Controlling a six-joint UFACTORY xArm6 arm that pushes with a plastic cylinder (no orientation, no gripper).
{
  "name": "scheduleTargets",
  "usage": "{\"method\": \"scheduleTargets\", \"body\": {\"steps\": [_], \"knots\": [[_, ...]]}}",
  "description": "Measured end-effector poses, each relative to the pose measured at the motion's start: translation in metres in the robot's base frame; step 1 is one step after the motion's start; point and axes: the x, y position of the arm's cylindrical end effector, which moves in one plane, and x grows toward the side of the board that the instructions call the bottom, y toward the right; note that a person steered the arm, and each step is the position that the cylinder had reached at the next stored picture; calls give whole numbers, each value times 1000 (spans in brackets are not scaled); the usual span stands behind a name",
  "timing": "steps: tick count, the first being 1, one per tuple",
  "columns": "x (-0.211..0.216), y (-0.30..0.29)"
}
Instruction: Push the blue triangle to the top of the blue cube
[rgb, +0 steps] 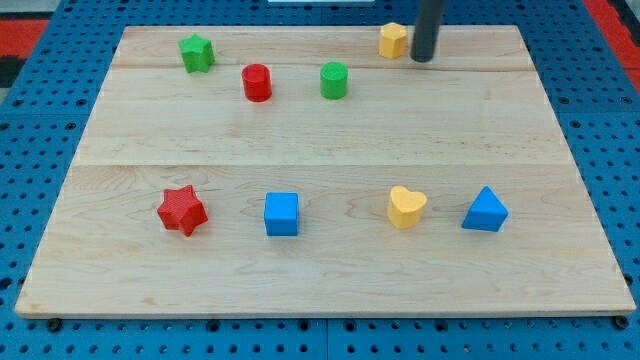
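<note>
The wooden worktop (330, 130) fills most of the view and carries no brand, label or writing. The arm ends in a dark rod with no jaws, so there is nothing to open or close; its tip (423, 59) rests near the top edge, toward the right corner, just beside the yellow block (393, 40) on that block's right.

Along the bottom edge, left to right, sit the red star (182, 210), blue cube (282, 214), yellow heart (406, 207) and blue triangle (485, 211), the triangle nearest the right edge, well apart from the tip.

Near the top edge lie the green star (197, 52), red cylinder (257, 82) and green cylinder (334, 80).
</note>
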Motion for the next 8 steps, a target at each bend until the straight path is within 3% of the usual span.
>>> {"method": "scheduleTargets", "body": {"steps": [4,6,8], "knots": [[236,102],[250,46],[209,-21]]}}
